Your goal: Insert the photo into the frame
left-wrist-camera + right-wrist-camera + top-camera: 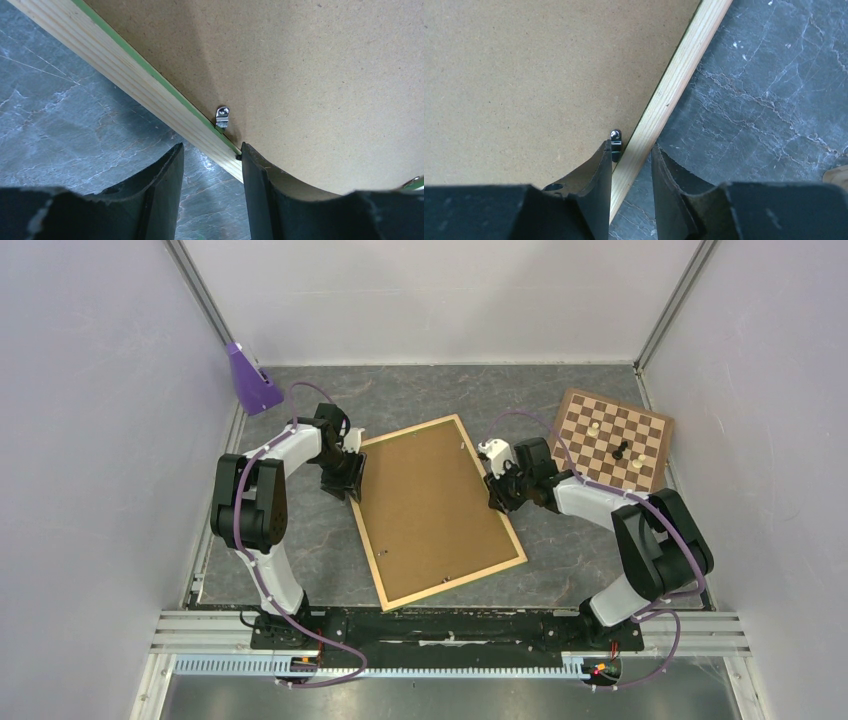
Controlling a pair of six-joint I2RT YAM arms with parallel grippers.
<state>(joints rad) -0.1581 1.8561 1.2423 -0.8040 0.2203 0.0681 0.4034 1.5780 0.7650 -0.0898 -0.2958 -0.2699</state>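
Top external view: from high above and behind the arm bases [440, 635], looking steeply down at the whole table [560, 585] from afar; left and right wrist views: each looking past its own fingers [160, 200] [589, 200], very close, at opposite long rails of the frame [455, 583], which the top view shows entire

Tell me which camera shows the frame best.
Top external: the whole frame lies back up, all four rails in view. Each wrist view shows only a short stretch of one rail beside a metal clip.
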